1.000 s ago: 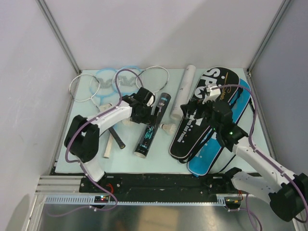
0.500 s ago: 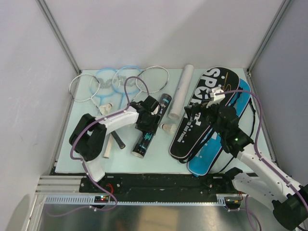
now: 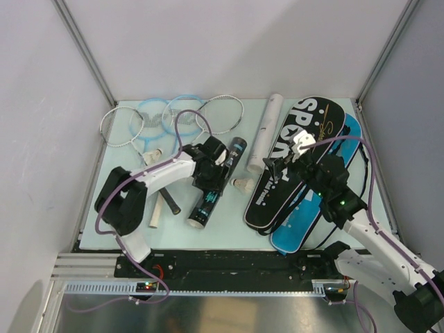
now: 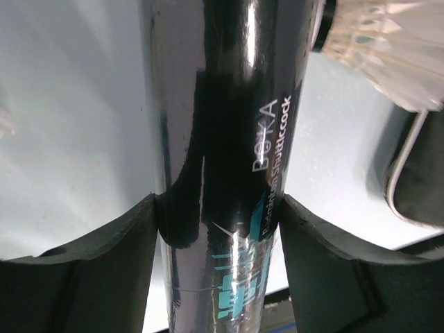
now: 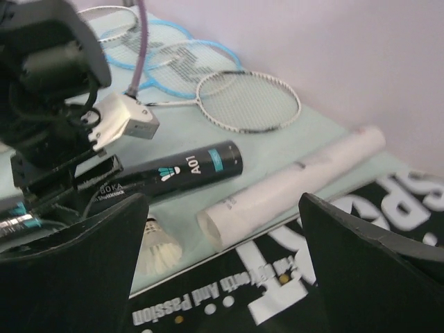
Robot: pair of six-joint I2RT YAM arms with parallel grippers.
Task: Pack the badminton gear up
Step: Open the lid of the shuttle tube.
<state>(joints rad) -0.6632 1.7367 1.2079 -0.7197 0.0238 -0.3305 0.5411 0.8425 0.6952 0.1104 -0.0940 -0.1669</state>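
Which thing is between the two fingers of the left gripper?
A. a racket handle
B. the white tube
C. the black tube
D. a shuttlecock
C: in the left wrist view, the left gripper has its fingers against both sides of the black tube. The shuttlecock lies outside the fingers.

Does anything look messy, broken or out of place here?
Nothing looks broken. A small white feather shuttlecock lies loose between the long black tube and the black racket-shaped bag, outside any container.
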